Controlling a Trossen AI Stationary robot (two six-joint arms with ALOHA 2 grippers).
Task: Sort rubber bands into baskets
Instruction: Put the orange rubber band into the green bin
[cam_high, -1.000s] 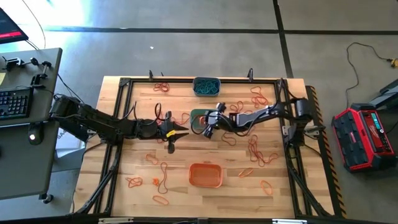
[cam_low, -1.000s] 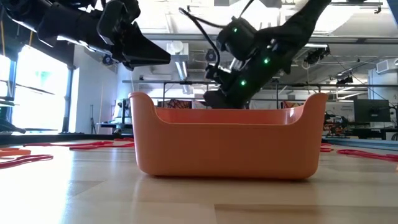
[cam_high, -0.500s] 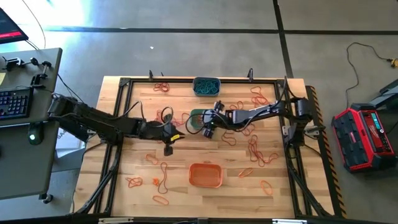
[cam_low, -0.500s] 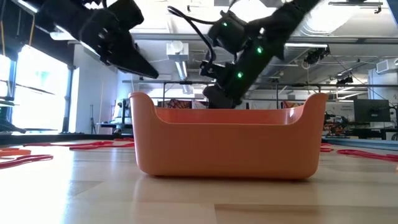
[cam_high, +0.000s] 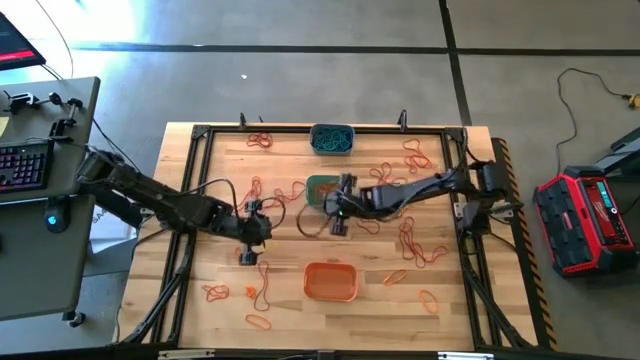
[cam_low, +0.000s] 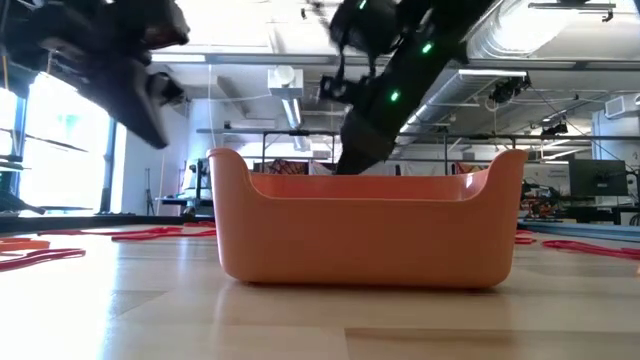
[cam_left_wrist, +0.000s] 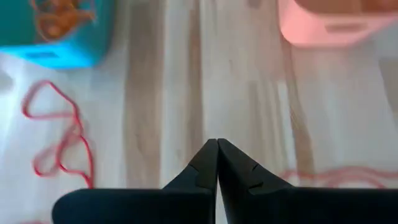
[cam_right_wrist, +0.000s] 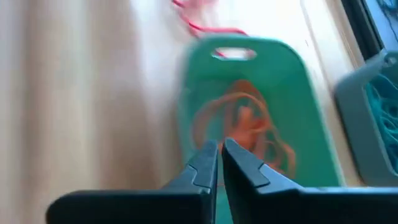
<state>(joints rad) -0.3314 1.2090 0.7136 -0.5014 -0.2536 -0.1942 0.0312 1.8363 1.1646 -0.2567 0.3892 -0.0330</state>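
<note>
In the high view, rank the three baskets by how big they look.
1. Orange basket, clearly largest.
2. Grey-blue basket.
Teal-green basket: the right arm covers part of it, so its rank against the grey-blue one is unsure.

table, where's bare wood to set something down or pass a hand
Bare wood lies between the left gripper and the orange basket, and along the front edge right of that basket. Crowded: rubber bands right of centre, around the teal-green basket.
</note>
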